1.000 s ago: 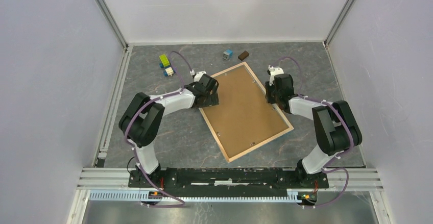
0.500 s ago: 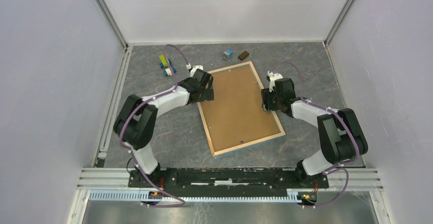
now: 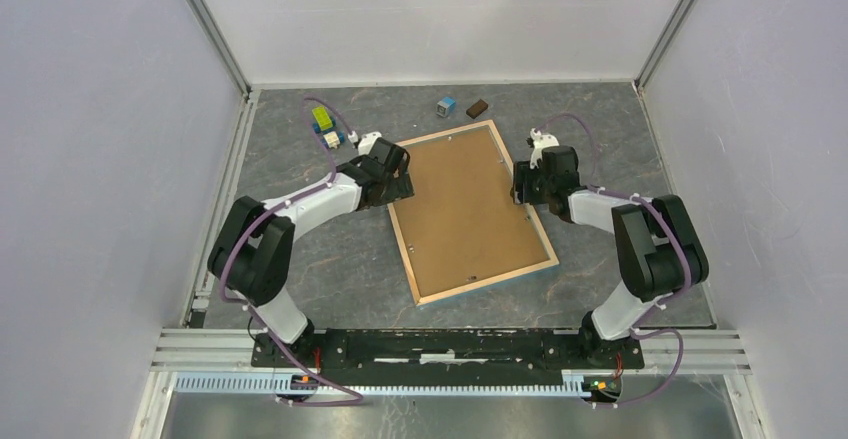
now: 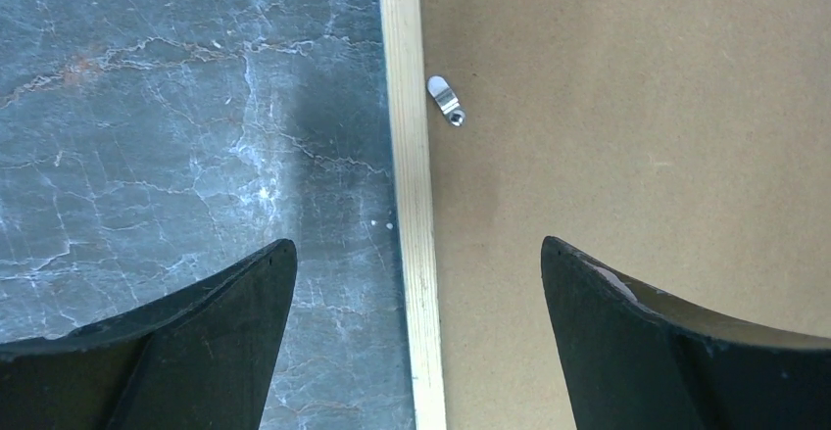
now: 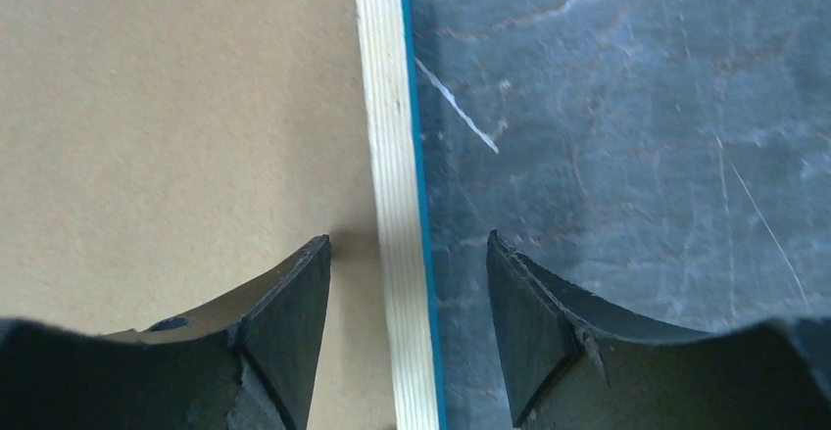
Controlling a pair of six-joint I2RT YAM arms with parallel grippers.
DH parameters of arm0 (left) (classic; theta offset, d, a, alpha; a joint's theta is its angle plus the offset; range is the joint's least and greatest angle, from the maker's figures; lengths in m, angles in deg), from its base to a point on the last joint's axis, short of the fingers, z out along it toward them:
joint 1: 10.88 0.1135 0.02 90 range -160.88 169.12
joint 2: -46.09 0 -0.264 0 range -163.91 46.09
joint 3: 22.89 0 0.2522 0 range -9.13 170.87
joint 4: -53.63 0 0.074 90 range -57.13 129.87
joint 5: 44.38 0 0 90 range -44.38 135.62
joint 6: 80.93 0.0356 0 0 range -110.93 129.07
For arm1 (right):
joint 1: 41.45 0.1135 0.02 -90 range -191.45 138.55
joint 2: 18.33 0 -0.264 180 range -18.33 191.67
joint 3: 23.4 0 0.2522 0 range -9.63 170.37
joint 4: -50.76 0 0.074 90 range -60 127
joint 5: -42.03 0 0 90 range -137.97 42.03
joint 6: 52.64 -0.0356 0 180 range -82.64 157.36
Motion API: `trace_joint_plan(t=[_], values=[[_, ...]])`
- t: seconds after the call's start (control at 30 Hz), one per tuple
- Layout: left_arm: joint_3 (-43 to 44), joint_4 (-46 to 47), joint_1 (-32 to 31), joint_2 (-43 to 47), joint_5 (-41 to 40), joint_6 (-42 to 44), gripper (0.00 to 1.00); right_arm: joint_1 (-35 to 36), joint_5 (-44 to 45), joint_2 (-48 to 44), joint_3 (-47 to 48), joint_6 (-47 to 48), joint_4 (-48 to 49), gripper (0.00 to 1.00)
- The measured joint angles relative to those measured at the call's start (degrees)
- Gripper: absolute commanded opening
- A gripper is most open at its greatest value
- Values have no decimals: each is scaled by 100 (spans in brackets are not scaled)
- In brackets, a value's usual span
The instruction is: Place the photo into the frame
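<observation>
**Operator:** Two end effectors are over the work. What are they doing?

**Spotter:** Both have their jaws apart and hold nothing. Your left end effector [image 4: 416, 249] straddles the left rail of the frame [image 3: 486, 280], spread wide, with one finger outside the frame and one over the brown backing board [image 3: 465, 209]. Your right end effector [image 5: 407, 244] straddles the frame's right rail with a narrower gap, and its pads are clear of the wood.

**Operator:** And the photo?

**Spotter:** You won't find it in any view. The frame lies flat on the counter [image 3: 330, 259], back side up, with the board seated inside it. I cannot tell whether the print sits under that board.

**Operator:** So which step am I on?

**Spotter:** I judge you're positioning the frame, with the back not yet dealt with. A small metal tab [image 4: 446, 100] just inside the frame's left rail appears to reach over the board. Your next move likely calls for closing both end effectors on the frame's side rails. Press lightly, since the frame could slide.
</observation>
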Motion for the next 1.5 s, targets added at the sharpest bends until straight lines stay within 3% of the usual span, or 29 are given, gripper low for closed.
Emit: trace_joint_plan(t=[0.13, 0.2, 0.4, 0.67, 0.87, 1.07, 1.5], values=[[107, -22, 177, -256, 24, -308, 95, 4, -212, 234, 96, -140, 334, 15], [299, -120, 306, -520, 26, -511, 92, 22, -74, 282, 155, -140, 415, 0], [918, -352, 444, -1303, 31, -990, 86, 35, 50, 90, -238, -275, 796, 0], [1272, -546, 439, -1508, -184, -1231, 74, 31, 271, -238, -664, -535, 981, 0], [1539, -579, 439, -1709, -234, -1220, 84, 28, 273, -236, -664, -551, 977, 0], [1644, -581, 439, -1818, -245, -1215, 79, 26, 269, -236, -662, -549, 975, 0], [1381, -232, 389, -1718, -219, -1580, 44, 26, 264, -232, -654, -549, 962, 0]])
